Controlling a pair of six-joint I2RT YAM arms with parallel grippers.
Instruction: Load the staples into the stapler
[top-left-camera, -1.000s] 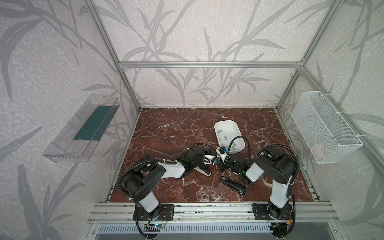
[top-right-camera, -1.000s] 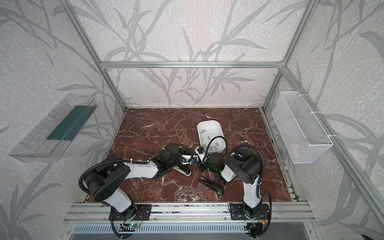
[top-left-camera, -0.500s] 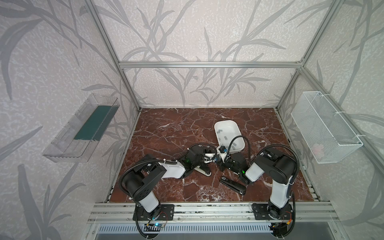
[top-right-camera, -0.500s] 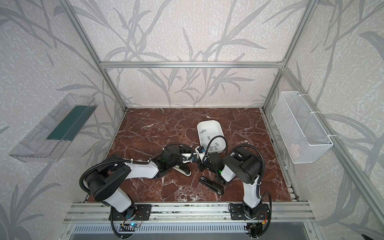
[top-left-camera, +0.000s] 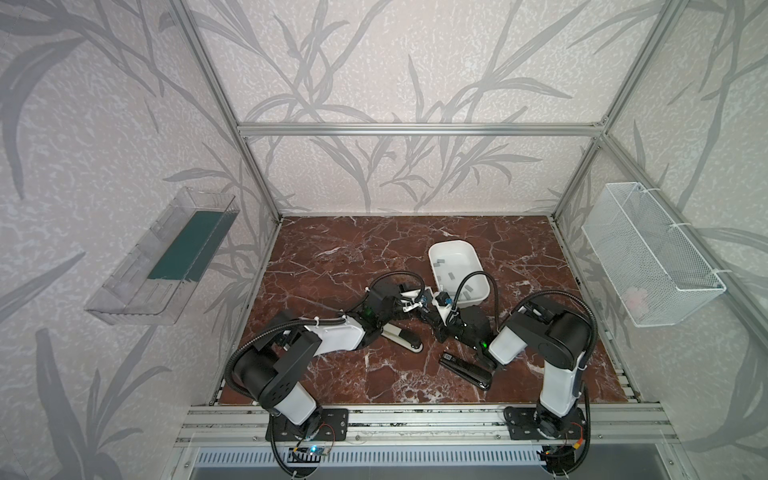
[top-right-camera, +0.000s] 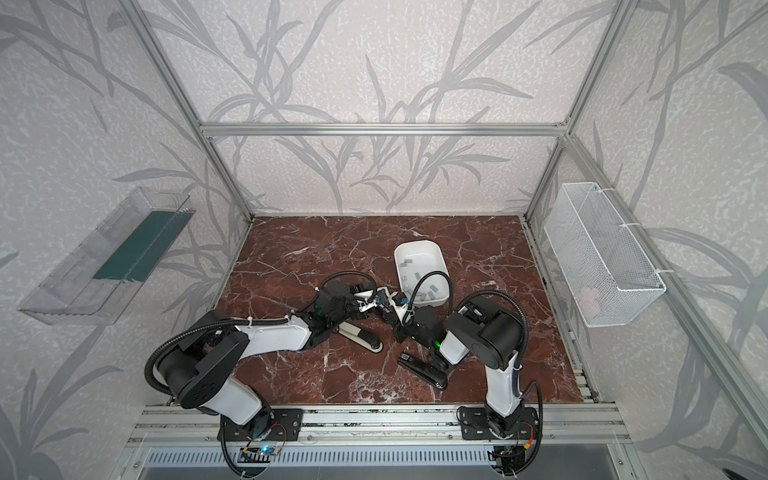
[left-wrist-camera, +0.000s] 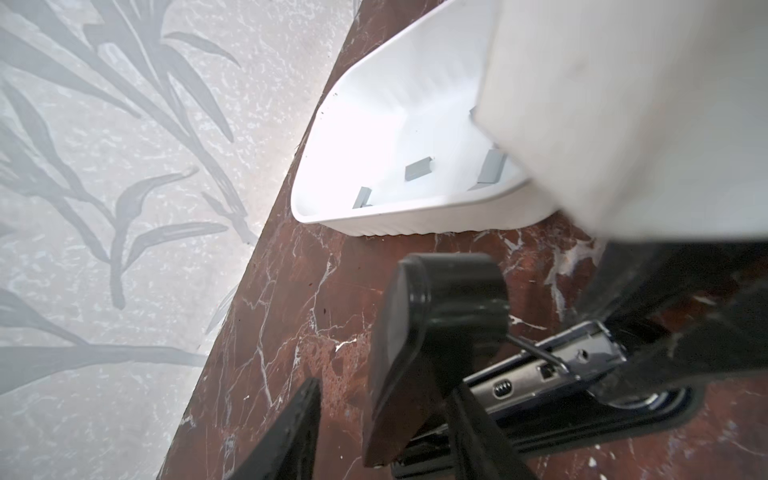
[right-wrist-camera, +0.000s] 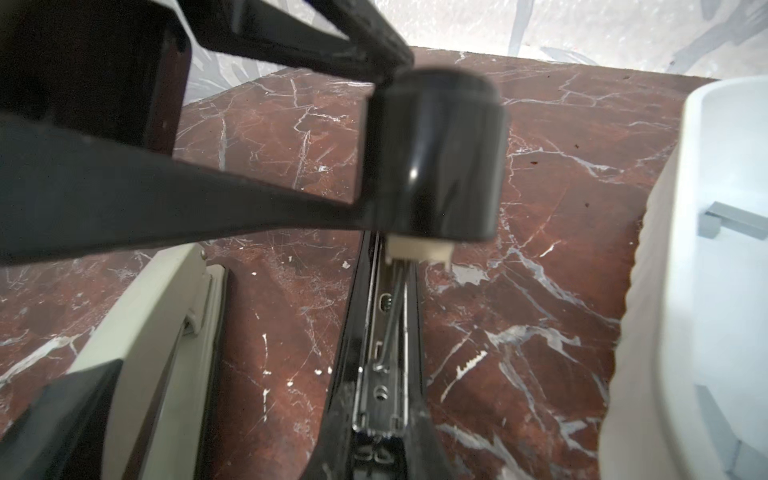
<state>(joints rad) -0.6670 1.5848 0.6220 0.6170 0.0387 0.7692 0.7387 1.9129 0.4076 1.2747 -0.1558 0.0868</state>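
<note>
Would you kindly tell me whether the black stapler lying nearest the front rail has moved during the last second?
No. The black stapler lies at the same spot and angle relative to the white tray and the front rail.

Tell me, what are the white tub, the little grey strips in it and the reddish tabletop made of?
White tub: likely plastic, smooth, faintly glossy, with moulded rounded corners. Grey staple strips: apparently metal, dull grey, sharply folded edges. Tabletop: looks like red-brown marble with white veins, though it could be a printed surface.
</note>
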